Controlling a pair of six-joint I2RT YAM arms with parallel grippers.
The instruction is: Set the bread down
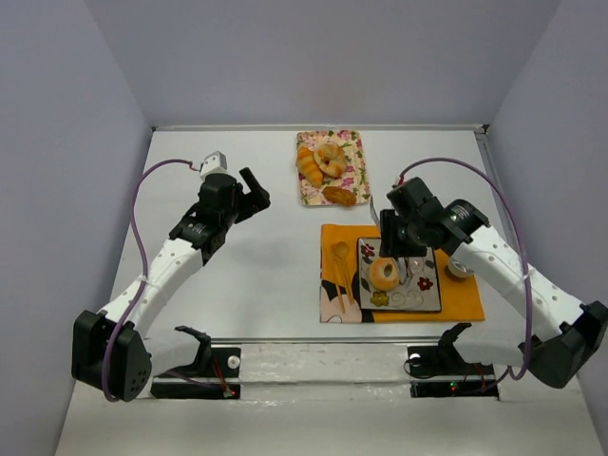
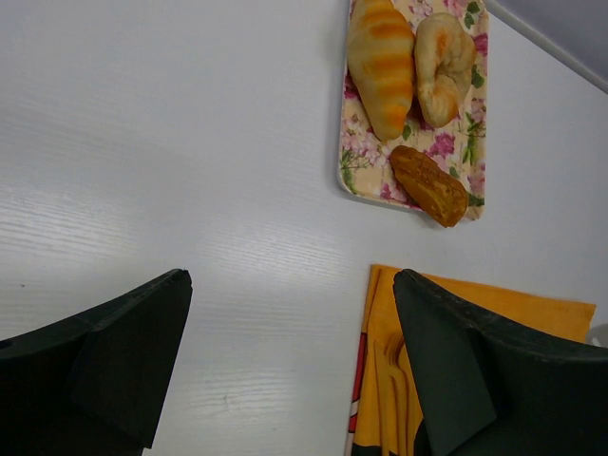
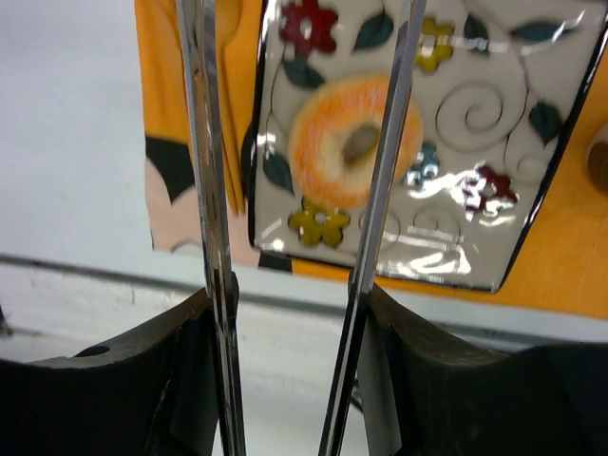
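Note:
The bread (image 1: 384, 275), a smooth orange-brown ring, lies on the left half of a glossy flower-patterned plate (image 1: 425, 294). My right gripper (image 1: 400, 245) hovers just behind the plate and is shut on metal tongs (image 3: 207, 142). In the right wrist view the two tong arms stand apart. The bread (image 3: 332, 142) lies on the plate (image 3: 494, 180) behind them, and neither arm presses it. My right gripper (image 3: 294, 309) holds the tongs near their base. My left gripper (image 1: 255, 196) is open and empty over bare table at the far left; it also shows in the left wrist view (image 2: 293, 285).
A floral tray (image 1: 353, 144) at the back centre holds a croissant (image 2: 380, 62), a pale lumpy ring pastry (image 2: 445, 57) and a dark brown pastry (image 2: 429, 185). An orange napkin (image 1: 461, 302) lies under the plate, with wooden cutlery (image 1: 339, 271) on its left. A small cup (image 1: 459, 271) stands at the plate's right.

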